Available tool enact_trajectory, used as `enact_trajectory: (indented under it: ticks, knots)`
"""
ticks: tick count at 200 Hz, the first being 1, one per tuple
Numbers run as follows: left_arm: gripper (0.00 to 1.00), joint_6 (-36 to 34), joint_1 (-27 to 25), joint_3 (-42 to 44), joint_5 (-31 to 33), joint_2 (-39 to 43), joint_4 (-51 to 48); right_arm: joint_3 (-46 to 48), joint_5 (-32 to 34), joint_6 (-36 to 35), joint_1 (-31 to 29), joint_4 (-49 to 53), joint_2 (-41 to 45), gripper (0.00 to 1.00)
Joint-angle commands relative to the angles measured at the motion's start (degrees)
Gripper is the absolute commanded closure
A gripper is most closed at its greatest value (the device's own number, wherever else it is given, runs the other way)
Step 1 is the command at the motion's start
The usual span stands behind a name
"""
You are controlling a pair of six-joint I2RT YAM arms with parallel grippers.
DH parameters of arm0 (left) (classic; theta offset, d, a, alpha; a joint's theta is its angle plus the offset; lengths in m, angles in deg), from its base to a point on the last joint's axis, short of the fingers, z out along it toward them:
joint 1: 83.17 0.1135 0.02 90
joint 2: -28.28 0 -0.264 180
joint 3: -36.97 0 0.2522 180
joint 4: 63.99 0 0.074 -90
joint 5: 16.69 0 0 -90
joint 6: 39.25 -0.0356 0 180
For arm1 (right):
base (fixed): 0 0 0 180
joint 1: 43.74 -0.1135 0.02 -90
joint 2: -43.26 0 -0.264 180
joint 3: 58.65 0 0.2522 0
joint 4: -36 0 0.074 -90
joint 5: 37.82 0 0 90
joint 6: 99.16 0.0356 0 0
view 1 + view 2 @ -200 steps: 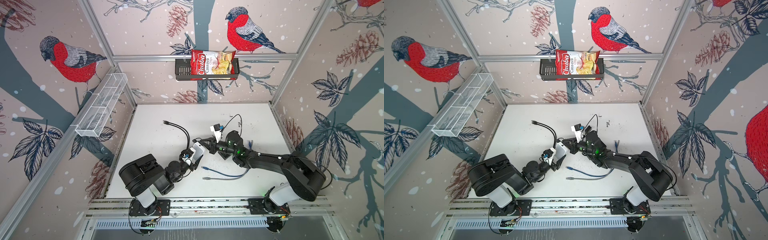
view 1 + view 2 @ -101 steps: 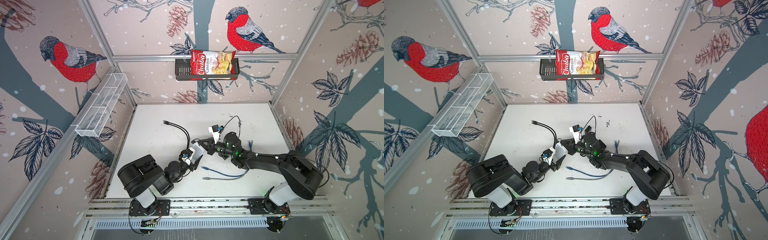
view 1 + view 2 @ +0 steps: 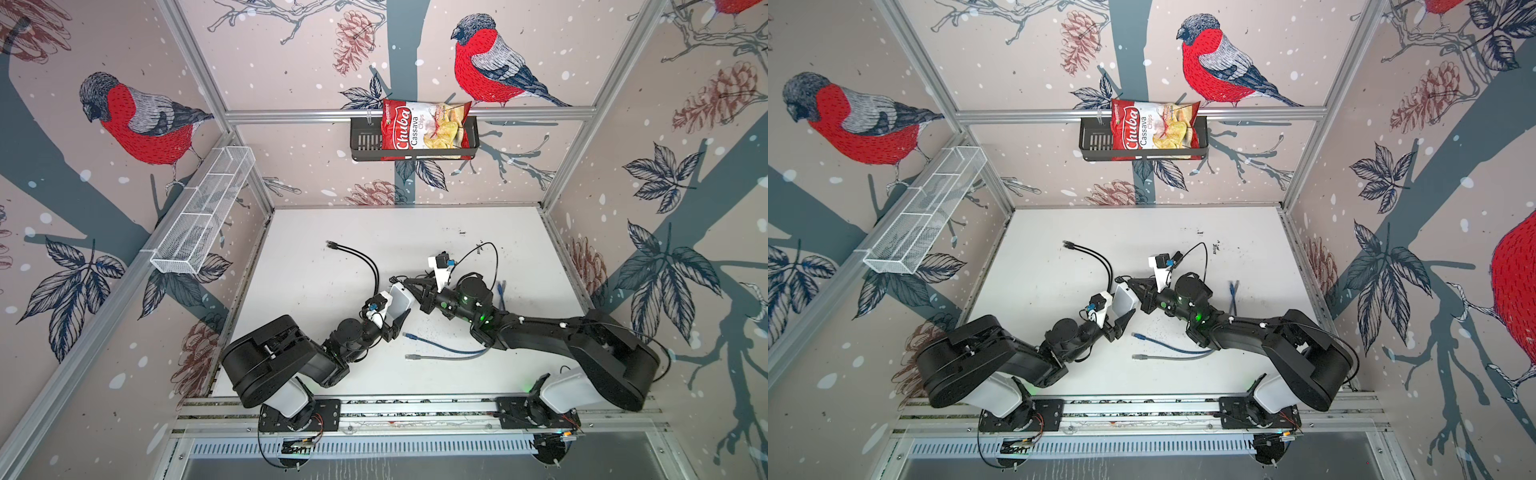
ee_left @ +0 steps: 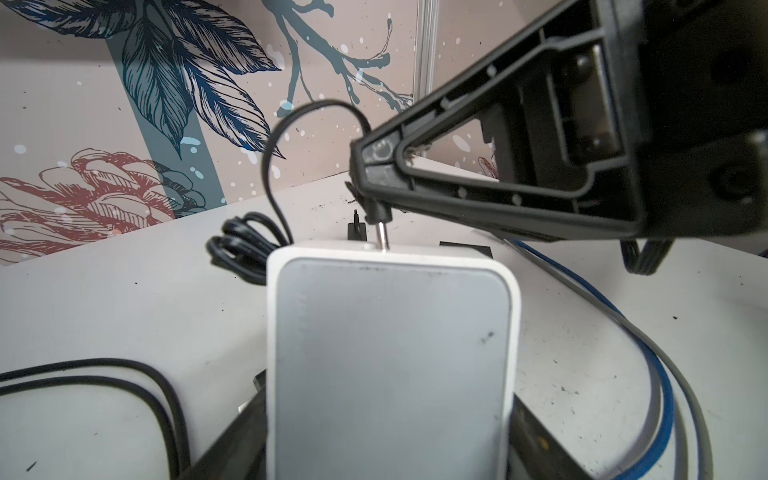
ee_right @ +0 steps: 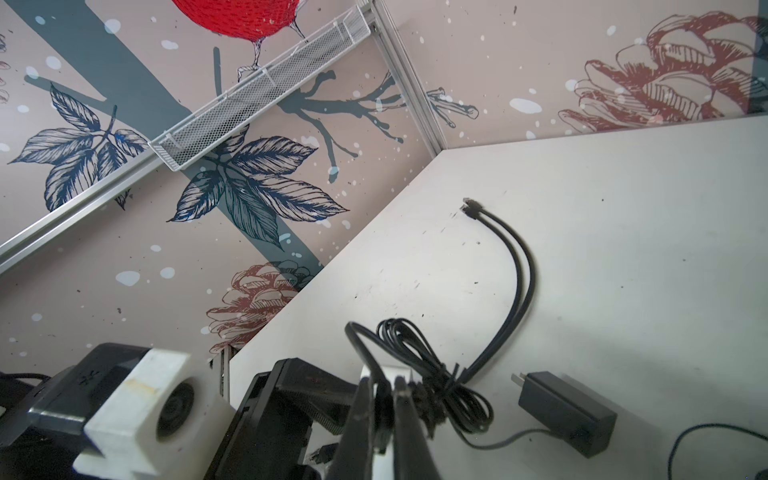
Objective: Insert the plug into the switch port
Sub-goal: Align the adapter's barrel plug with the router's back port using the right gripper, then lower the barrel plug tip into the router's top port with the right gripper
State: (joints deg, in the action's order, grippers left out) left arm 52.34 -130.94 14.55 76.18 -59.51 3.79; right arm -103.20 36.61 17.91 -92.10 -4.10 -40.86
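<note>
left gripper [image 3: 395, 309]: closed on the switch, a finger [image 4: 540, 440] on each long side, jaws wide because the box fills them
switch [image 4: 390, 353]: flat white box near the middle of the table [image 3: 316, 232], tilted with its far edge raised toward the right gripper; in both top views it sits between the two grippers
right gripper [image 4: 368, 168]: pinched tight on the plug, fingertips together just above the switch's far edge
plug [image 4: 379, 212]: black barrel with a bare metal pin, pointing down at the switch's far edge; the pin's tip meets that edge and most of the pin shows, so it is not seated; how far in it goes cannot be told
lead [image 4: 272, 166]: thin black wire arching from the plug over to a coil
coil [image 5: 436, 374]: bundled black wire on the table just beyond the switch
adapter [image 5: 565, 411]: black block lying flat beside the coil
black cables [image 3: 365, 259]: two, side by side, curving from beside the switch toward the far left of the table, ends free
blue cable [image 3: 444, 344]: loose on the table in front of the grippers, running under the right arm
grey cable [image 3: 440, 357]: alongside the blue one, nearer the front edge
chips [image 3: 424, 129]: red bag in a black basket [image 3: 361, 143] on the back wall
</note>
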Motion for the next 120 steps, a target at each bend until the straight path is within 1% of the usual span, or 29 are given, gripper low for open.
enact_trajectory:
  ticks: [1,40,66,94,120]
  knots:
    - [0.62,1.2,0.0,-1.3,0.6,1.2,3.1,0.8,-1.7,-0.5,-0.6,1.4,0.3,0.99]
    - [0.62,1.1,0.0,-1.4,1.2,2.4,1.2,-0.5,-1.3,-2.5,-1.8,3.7,0.1,1.0]
    - [0.63,0.7,0.0,-1.6,1.3,3.1,0.1,-0.4,0.6,-3.8,-2.4,5.6,0.2,1.0]
    - [0.63,0.1,0.0,-0.7,1.5,3.2,1.2,-1.2,3.9,-5.6,-2.4,8.3,0.5,1.0]
    - [0.64,0.0,0.0,0.4,1.2,2.7,3.2,-2.0,3.9,-5.8,-1.6,8.0,0.0,1.0]
